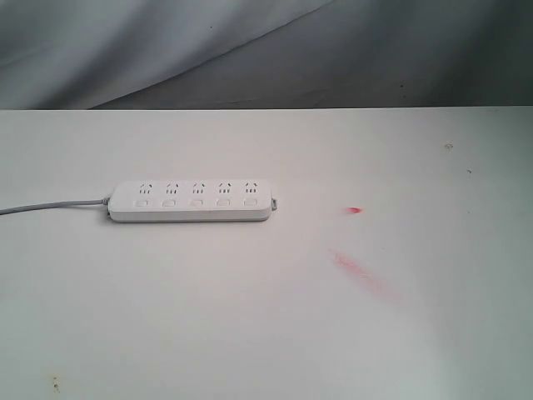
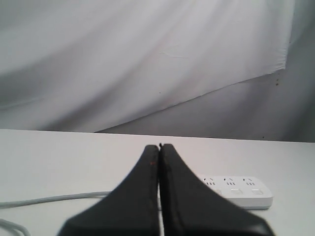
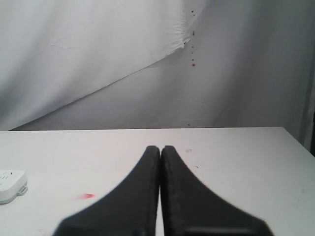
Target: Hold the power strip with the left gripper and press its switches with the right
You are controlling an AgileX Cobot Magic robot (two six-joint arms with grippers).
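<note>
The white power strip (image 1: 192,202) lies flat on the white table, its long side running left to right. Five small switches (image 1: 196,202) sit in a row, one under each socket group. A grey cord (image 1: 50,205) leaves its left end and a small tab sticks out at its right end. Neither arm shows in the exterior view. My left gripper (image 2: 159,146) is shut and empty, well short of the power strip (image 2: 243,189), which its fingers partly hide. My right gripper (image 3: 160,147) is shut and empty too, with only the end of the power strip (image 3: 11,185) in its view.
Red marks (image 1: 354,210) and a longer red smear (image 1: 356,268) stain the table right of the strip. A creased grey-white cloth backdrop (image 1: 166,50) hangs behind the table's far edge. The table's right edge (image 3: 298,145) shows in the right wrist view.
</note>
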